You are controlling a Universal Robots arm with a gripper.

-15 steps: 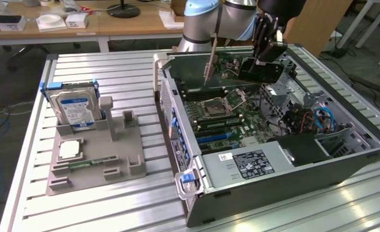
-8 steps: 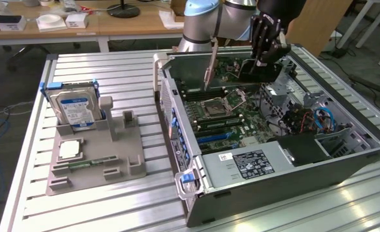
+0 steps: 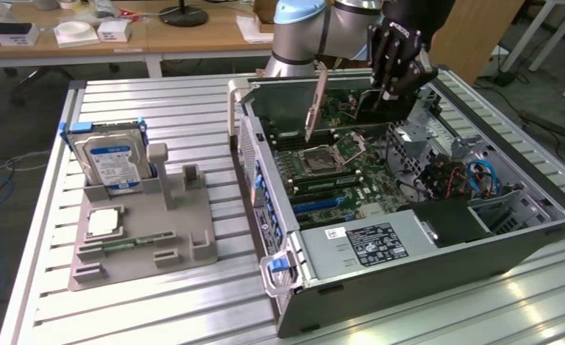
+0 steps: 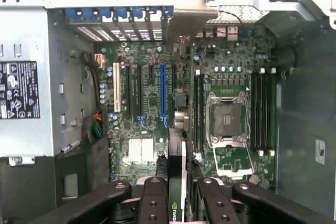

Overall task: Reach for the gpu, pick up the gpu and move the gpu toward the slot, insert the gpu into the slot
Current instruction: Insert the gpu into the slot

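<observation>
Your end effector (image 3: 385, 92) is clamped on the gpu (image 3: 346, 108), held on edge above the open case (image 3: 407, 284). Its long axis runs parallel to the blue slot (image 4: 163, 93), which lies below and slightly to the side.

Not much legible here. The gpu (image 4: 177, 178) has what looks like an NVIDIA logo on its edge. The black label (image 4: 19, 89) on the power supply (image 4: 29, 136) shows certification marks, but the print is too tiny to read. Same for the blue label (image 3: 112, 162) on the hard drive (image 3: 103, 135).
</observation>
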